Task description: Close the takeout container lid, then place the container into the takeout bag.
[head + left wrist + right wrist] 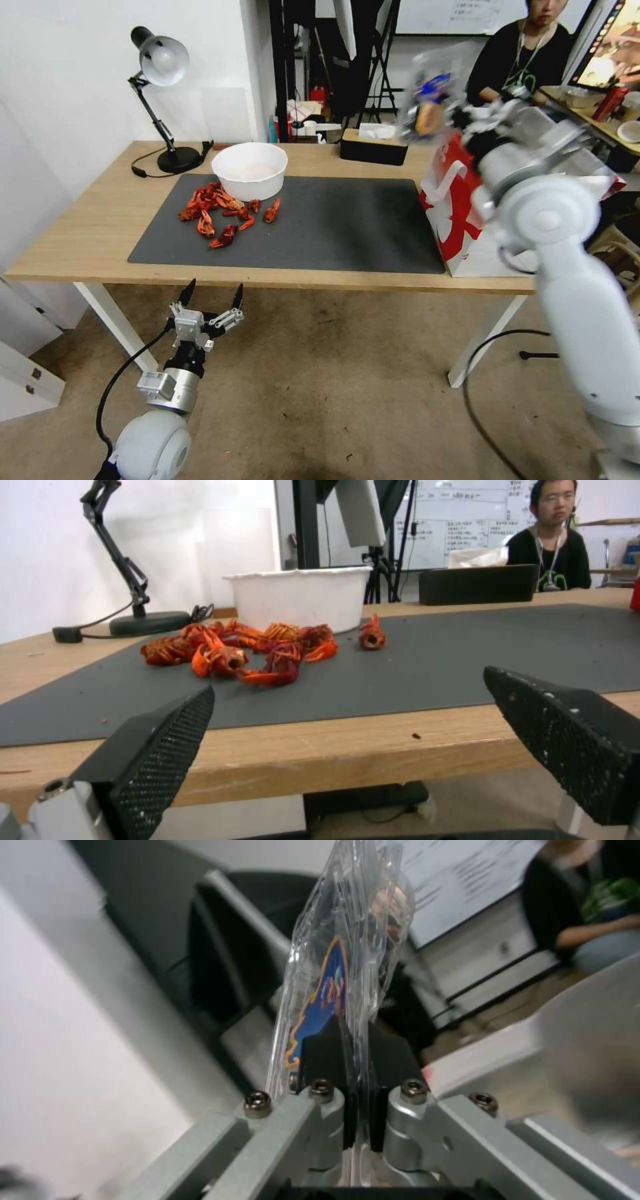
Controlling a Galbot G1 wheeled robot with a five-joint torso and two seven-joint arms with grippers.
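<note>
The right gripper (357, 1060) is raised above the far right end of the table (80, 247), its black fingers (320, 1050) clamped flat on a clear plastic packet, which stands edge-on between them. In the right wrist view the packet (347, 940) rises straight out of the jaws, its thin plastic pressed together, a blue and orange label showing through the side. In the head view the packet is blurred, held up in the air just above and slightly to the left of the bag (453, 213), not inside it. The red and white bag stands upright on the table's right end directly below the right gripper, partly hidden by the right arm. The left gripper (212, 293) hangs low in front of the table's near edge, well apart from the packet, its fingers (157, 750) spread wide and holding nothing. Beyond it on the grey mat (333, 227) lie red crayfish (220, 213) beside a white bowl (249, 170).
</note>
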